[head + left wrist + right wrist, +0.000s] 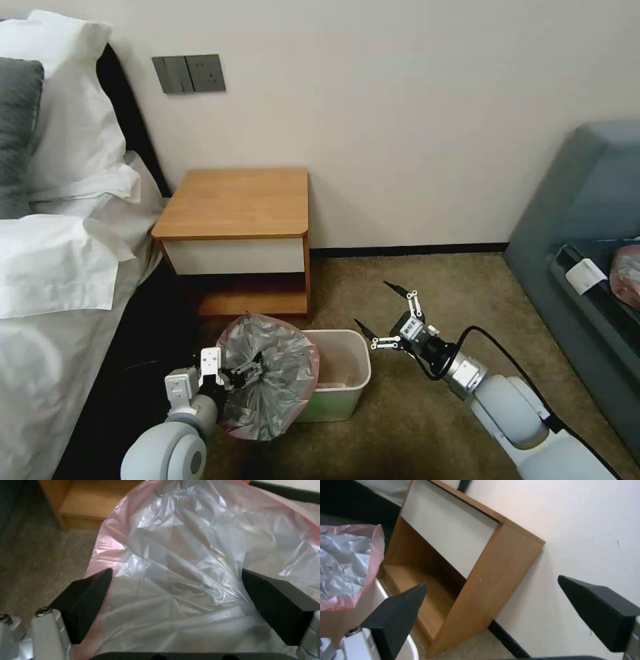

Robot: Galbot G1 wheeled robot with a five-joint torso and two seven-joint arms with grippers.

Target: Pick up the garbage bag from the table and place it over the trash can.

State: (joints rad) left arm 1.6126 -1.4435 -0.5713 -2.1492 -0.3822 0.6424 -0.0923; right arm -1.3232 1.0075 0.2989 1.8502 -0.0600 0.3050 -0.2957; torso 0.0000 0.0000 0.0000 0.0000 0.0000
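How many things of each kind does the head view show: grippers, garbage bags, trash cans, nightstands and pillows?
Grippers: 2, left gripper and right gripper
Garbage bags: 2, one at the trash can and one at the right edge
Trash can: 1
Nightstand: 1
Pillows: 2, white pillow and grey pillow
Total: 8

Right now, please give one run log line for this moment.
left gripper: open inside garbage bag | bag: partly over trash can | right gripper: open, empty, beside can

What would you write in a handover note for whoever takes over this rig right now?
Left gripper: fingers spread inside the bag, stretching it open at the bin's left end.
Right gripper: open, empty, above the bin's right end.
Table: behind the bin, by the wall.
Done: bag off the table, at the bin.
Left: pull the bag's mouth over the whole rim.
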